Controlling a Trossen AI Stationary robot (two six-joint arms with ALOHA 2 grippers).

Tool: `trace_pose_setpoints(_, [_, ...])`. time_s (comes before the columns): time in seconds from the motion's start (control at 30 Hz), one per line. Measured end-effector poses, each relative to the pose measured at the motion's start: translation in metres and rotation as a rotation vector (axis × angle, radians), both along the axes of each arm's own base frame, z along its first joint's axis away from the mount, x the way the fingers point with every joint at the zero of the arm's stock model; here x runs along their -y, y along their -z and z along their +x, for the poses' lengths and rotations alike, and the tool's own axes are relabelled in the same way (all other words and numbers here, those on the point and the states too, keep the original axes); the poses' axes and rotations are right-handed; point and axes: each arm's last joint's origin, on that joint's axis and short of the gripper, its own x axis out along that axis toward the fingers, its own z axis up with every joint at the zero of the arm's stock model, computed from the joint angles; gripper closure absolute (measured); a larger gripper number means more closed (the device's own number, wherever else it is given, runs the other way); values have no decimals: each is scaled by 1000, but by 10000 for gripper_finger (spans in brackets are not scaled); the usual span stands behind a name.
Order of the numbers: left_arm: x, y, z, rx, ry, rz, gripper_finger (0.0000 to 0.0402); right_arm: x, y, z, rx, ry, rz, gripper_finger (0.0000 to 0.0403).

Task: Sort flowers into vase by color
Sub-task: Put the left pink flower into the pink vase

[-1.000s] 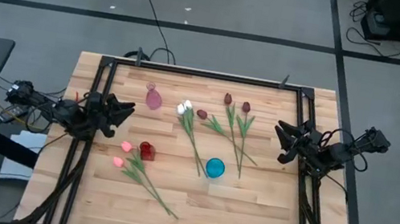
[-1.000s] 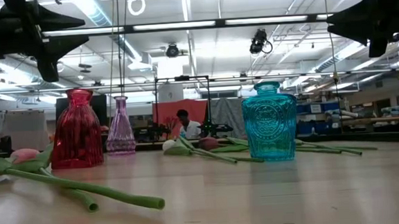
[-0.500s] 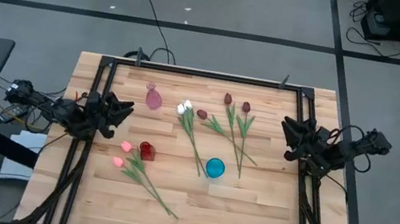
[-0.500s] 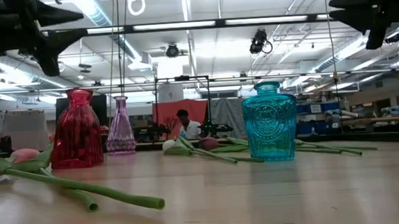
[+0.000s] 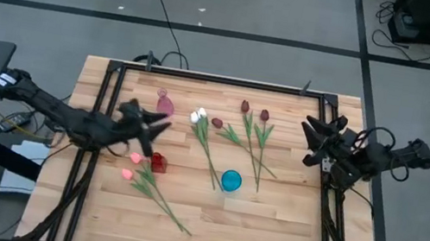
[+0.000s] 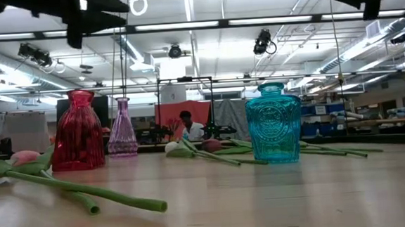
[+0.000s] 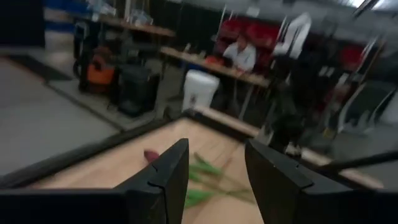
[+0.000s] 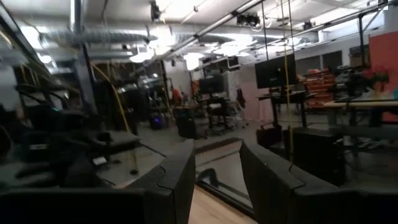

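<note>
Embossed glass on the blue vase (image 6: pixel 274 122) is showing a round crest, though any lettering in it is too small for me to read. Beside the ribbed red vase (image 5: pixel 157 162), the two pink tulips (image 5: pixel 134 166) are lying flat, stems slanting toward the table's near edge. White tulips (image 5: pixel 199 117) and maroon tulips (image 5: pixel 255 110) are lying mid-table with heads toward the far side, long stems running back toward the blue vase. A slim pink vase (image 5: pixel 165 106) is standing farther back. I am holding my left claw (image 5: pixel 155 125) spread above the wooden table (image 5: pixel 267 226) near the pink vase, gripping nothing. My right claw (image 5: pixel 310 141) is hanging spread at the right edge.
</note>
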Motion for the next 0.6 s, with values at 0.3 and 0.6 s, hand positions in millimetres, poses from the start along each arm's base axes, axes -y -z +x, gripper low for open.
trace_pose_setpoints(0.3, [13,-19,75,-313,35,-158,239,-6,-29,52,-141,19,-182,263])
trace_pose_setpoints(0.6, [-13,19,135,-562,49,-540,239,9,-24,81,-258,-58,-270,263])
